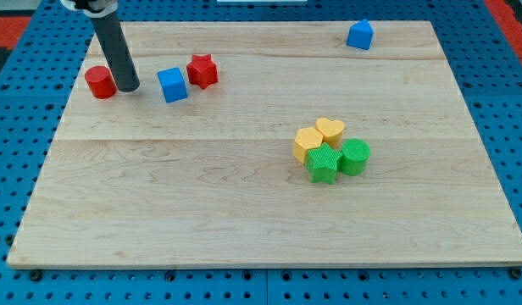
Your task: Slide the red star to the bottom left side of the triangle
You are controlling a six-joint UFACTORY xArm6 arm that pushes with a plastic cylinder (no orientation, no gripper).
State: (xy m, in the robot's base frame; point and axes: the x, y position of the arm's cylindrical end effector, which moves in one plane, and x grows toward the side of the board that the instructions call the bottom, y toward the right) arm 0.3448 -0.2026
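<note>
You have the wooden table [244, 212] filling most of the view, pale and bare along its whole bottom edge. On it, the largest thing is the dark rod coming down from the top left corner, and my tip [128, 87] rests on the board near the left edge. There is no hand to open or close here, only that bare rod end, and it holds nothing.

Just left of the tip, nearly touching the rod, sits the red cylinder [99, 82]. Just right of it stands the blue cube [172, 85], and touching or almost touching that cube on its upper right is the red star [202, 70], close to the top edge.

The blue triangle [359, 35], as you can best read that peaked block, sits alone near the top right corner, well apart from the star.

A cluster lies right of the table's middle: a yellow hexagon [308, 142], a yellow heart [330, 130], a green star [324, 163] and a green cylinder [355, 156], all pressed together.

By your task, nothing looks done yet. The star remains far from the triangle, the tip is not against it, and the blue cube stands between them. A long push toward the right edge is left.
</note>
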